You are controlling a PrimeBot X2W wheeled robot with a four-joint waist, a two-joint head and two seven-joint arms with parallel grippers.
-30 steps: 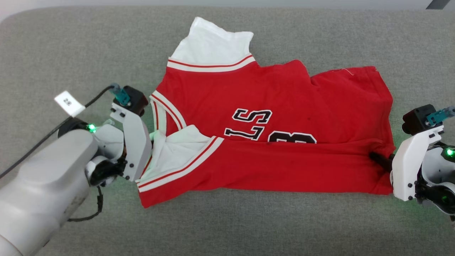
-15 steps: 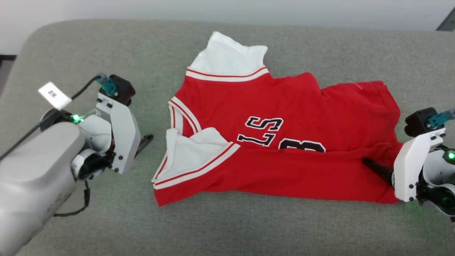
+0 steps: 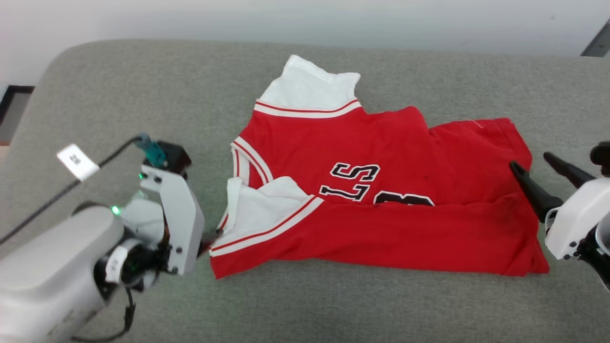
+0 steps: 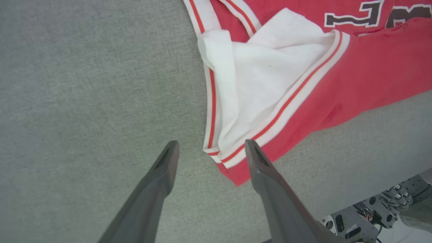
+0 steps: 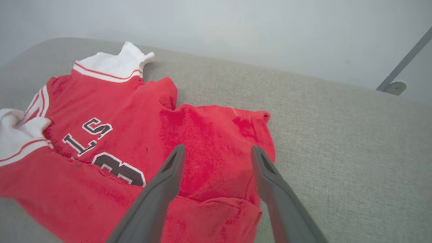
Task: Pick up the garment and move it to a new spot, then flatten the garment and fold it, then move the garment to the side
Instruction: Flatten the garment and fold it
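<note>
The garment point(image 3: 381, 200), a red jersey with white sleeves, lies spread on the grey cushion, its near edge folded up over the lower half of the black-white lettering. In the left wrist view my left gripper point(image 4: 212, 145) is open, its tips just short of the striped corner of the near white sleeve point(image 4: 263, 67), holding nothing. My right gripper point(image 3: 533, 164) is open and raised beside the garment's right end. In the right wrist view the right gripper point(image 5: 218, 148) hovers over the red hem area of the garment point(image 5: 111, 111), clear of the cloth.
The grey cushion point(image 3: 143, 95) reaches a pale wall at the back and curves off at the left. A grey metal leg point(image 5: 391, 86) stands beyond the far right edge. Bare cushion lies on all sides of the garment. Robot base parts point(image 4: 371, 219) show below the front edge.
Both grippers have opened and let go of the garment. The left one drew back off the near sleeve, the right one lifted off the hem. The head camera also shifted.
</note>
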